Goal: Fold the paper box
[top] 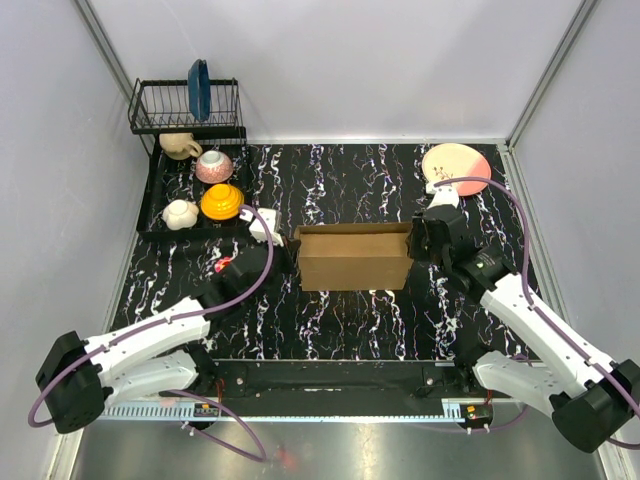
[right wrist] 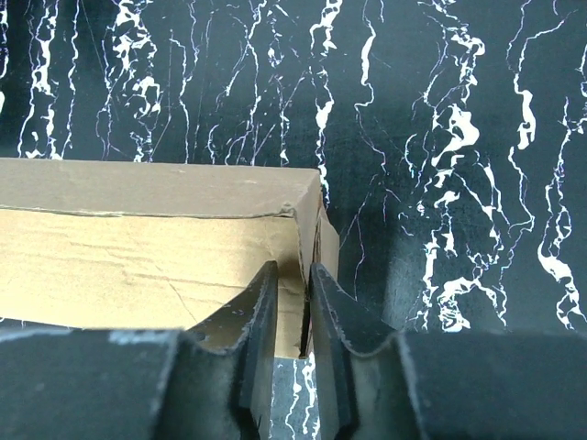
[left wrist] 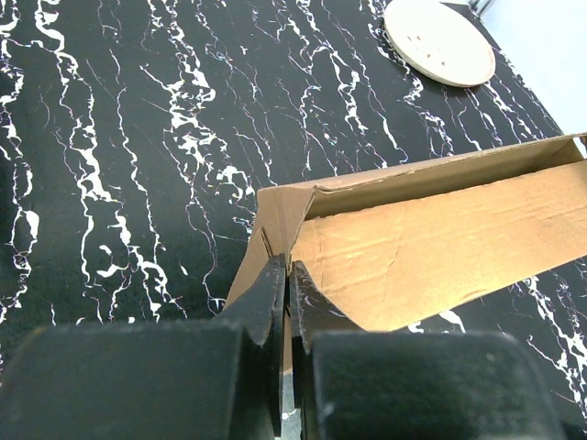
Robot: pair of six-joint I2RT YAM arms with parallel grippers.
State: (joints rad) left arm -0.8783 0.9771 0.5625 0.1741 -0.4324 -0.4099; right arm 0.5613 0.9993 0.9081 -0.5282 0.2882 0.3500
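On worktop (top: 330, 320) centre, box (top: 353, 260) stands half-formed, top open. Left pincer (left wrist: 286, 275) clamped on its left end wall; right pincer (right wrist: 292, 280) slightly open around right end wall. Judgement: get both grips firm, move ends evenly, avoid twisting corners or tearing thin card. Far right, plate (top: 455, 168); far left, rack (top: 185, 105) and bowls (top: 220, 202).

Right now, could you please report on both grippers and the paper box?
Copy: left gripper pinching paper box left end wall; right gripper slightly open at right end. Box standing, top open. Nothing blocking.
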